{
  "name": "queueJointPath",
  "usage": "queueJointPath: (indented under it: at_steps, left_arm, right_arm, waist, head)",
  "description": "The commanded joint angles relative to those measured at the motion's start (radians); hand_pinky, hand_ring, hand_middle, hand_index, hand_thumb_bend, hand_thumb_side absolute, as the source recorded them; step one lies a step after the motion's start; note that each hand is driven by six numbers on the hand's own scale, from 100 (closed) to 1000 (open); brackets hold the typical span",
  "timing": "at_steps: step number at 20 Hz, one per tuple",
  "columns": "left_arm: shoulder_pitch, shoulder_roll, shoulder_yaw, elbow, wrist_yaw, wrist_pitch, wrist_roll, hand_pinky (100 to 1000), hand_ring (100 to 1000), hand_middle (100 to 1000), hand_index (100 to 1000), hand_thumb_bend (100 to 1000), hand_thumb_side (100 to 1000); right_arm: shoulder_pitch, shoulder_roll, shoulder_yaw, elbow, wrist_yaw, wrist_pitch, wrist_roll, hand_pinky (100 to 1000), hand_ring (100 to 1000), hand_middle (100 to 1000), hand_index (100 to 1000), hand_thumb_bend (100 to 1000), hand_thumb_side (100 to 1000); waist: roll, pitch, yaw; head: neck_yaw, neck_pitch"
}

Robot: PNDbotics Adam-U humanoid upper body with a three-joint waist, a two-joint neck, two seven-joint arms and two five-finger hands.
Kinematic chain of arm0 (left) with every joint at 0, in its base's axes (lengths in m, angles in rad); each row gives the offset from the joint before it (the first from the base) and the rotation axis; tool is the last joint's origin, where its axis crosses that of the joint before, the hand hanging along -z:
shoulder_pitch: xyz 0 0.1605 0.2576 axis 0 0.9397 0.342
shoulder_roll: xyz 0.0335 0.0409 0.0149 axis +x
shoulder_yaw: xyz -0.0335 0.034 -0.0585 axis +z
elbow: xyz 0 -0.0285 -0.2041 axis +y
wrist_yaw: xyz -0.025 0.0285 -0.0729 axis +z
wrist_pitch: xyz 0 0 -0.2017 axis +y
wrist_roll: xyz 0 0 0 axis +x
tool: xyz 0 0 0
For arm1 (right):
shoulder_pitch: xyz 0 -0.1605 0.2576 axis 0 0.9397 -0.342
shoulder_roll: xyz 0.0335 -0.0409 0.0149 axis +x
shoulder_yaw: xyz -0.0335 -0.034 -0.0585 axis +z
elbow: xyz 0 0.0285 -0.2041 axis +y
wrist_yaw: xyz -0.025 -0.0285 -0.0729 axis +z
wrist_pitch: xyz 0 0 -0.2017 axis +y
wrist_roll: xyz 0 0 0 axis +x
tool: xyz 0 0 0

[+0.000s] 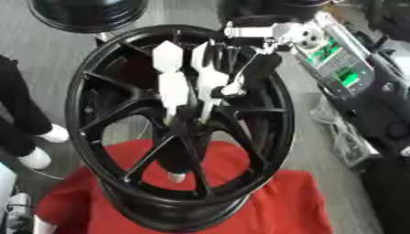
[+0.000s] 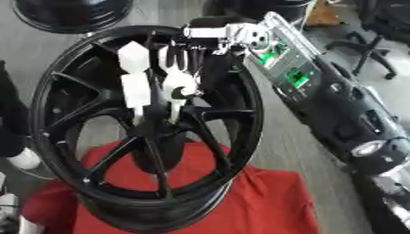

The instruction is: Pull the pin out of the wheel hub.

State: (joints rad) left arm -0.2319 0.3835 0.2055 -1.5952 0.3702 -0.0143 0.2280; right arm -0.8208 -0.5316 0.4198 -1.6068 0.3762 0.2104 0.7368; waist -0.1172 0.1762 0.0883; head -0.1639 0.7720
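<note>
With its black fingers (image 1: 172, 89) at a white piece standing on the glossy black multi-spoke wheel hub (image 1: 180, 130), the right hand (image 1: 192, 77) appears closed around the pin, which is hidden there. Step in hand: grasp. Next move calls for straight withdrawal along the hub axis. Hub stands on red cloth (image 1: 296, 201).

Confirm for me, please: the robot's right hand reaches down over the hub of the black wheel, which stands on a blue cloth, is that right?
Not quite: the cloth under the black wheel is red, not blue, as the left eye view shows. The rest holds: the right hand comes in from the upper right and its black fingers reach down over the hub.
</note>
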Motion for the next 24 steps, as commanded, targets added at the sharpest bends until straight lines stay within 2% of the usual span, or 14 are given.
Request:
queueJointPath:
  at_steps: [1, 4, 5, 14, 24]
  left_arm:
    - [-0.014, 0.023, -0.001, -0.011, -0.006, 0.002, 0.0, 774, 822, 730, 799, 180, 832]
    - [-0.014, 0.023, 0.0, -0.012, -0.007, 0.002, 0.001, 773, 822, 730, 797, 180, 832]
    - [-0.014, 0.024, 0.0, -0.012, -0.007, 0.001, 0.001, 773, 822, 729, 797, 180, 832]
    - [-0.013, 0.024, -0.001, -0.011, -0.009, 0.002, 0.002, 773, 822, 728, 795, 179, 832]
    - [-0.012, 0.025, -0.001, -0.01, -0.014, 0.002, 0.001, 774, 824, 727, 795, 179, 833]
  right_arm:
    - [-0.012, -0.009, -0.008, 0.003, 0.009, -0.004, -0.005, 659, 533, 549, 699, 435, 242]
    - [-0.011, -0.007, -0.008, 0.008, 0.013, -0.009, -0.003, 654, 529, 545, 697, 442, 220]
    - [-0.01, -0.007, -0.008, 0.01, 0.015, -0.01, -0.003, 653, 528, 545, 697, 434, 241]
    - [-0.004, 0.0, -0.009, 0.021, 0.016, -0.012, -0.007, 651, 523, 541, 692, 427, 235]
    - [-0.002, -0.002, -0.014, 0.016, -0.003, 0.006, -0.024, 651, 497, 543, 691, 438, 229]
  waist:
    - [0.006, -0.009, 0.001]
    - [0.006, -0.009, 0.001]
    - [0.006, -0.009, 0.001]
    - [0.008, -0.008, 0.0]
    - [0.008, -0.008, -0.003]
  head:
    - [-0.005, -0.002]
    - [-0.007, -0.002]
    - [-0.01, -0.002]
    - [-0.03, -0.002]
    - [-0.029, -0.002]
